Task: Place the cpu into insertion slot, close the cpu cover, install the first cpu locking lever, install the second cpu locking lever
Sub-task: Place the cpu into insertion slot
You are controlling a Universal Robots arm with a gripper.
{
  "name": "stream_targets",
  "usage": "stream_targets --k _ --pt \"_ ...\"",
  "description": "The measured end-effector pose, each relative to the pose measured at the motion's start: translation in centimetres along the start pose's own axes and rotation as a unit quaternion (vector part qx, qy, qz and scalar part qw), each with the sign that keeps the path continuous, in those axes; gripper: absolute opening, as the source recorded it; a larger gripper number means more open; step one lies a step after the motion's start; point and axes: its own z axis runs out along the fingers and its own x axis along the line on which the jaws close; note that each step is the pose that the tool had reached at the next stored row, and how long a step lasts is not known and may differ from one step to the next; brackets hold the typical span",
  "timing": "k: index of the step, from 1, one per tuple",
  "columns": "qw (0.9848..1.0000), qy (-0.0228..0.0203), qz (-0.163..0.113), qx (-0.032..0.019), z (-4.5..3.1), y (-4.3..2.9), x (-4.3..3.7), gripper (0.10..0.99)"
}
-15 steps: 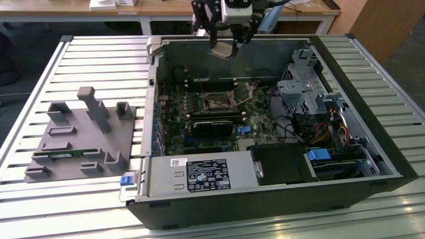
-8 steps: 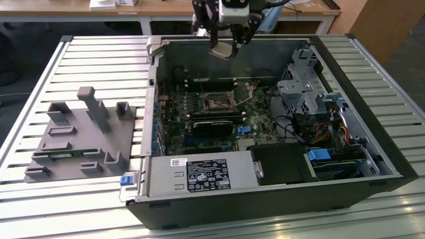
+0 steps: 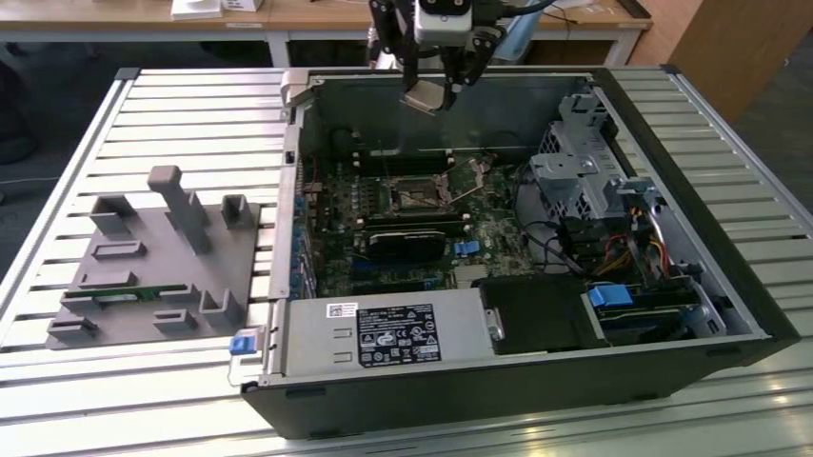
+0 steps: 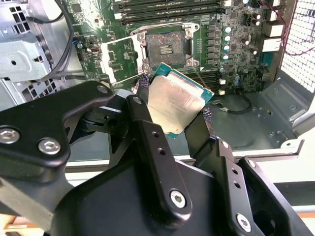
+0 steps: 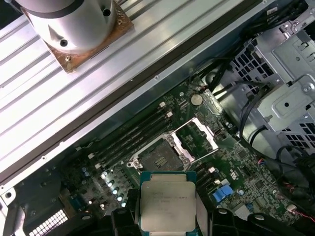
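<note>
Gripper (image 4: 174, 103): jaws nearly wide open, clamped on the cpu (image 4: 179, 96) by two opposite edges. One black finger (image 4: 147, 128) presses each side. The chip's silvery lid faces the cameras in both wrist views and its green edge shows at the far corner. It sits tilted between the fingers rather than level.

Position: in the exterior view the gripper (image 3: 432, 90) hangs above the far wall of the open computer case (image 3: 534, 400), well above the motherboard. The chip touches nothing but the fingers.

Below it, the insertion slot (image 4: 166, 47) is bare, with its dark pin field exposed inside the black frame. In the first wrist view the slot (image 5: 160, 160) lies just beyond the held chip (image 5: 167, 201), apart from it.

The cpu cover (image 4: 117, 59) is swung open beside the slot, and board is visible through its window. The first wrist view shows the same, with the cover (image 5: 197, 140) lying away from the socket. Memory slots (image 4: 167, 10) run along the slot's other side.

Outside the case, a grey fixture block (image 3: 152, 257) sits on the slatted table (image 3: 76, 400) at the exterior view's left.

Progress, my judgement: chip picked up and carried over the case, but not yet seated. Cover not closed. With the cover open, neither locking lever can be latched. All four steps remain open.
</note>
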Motion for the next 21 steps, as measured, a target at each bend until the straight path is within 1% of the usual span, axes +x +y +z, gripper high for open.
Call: stream_targets --k 11,21 --pt "0.9995 -0.0029 0.033 -0.0007 0.03 0.00 0.00 0.541" --pt "0.9981 -0.0055 0.061 -0.0012 0.05 -0.01 0.00 0.541"
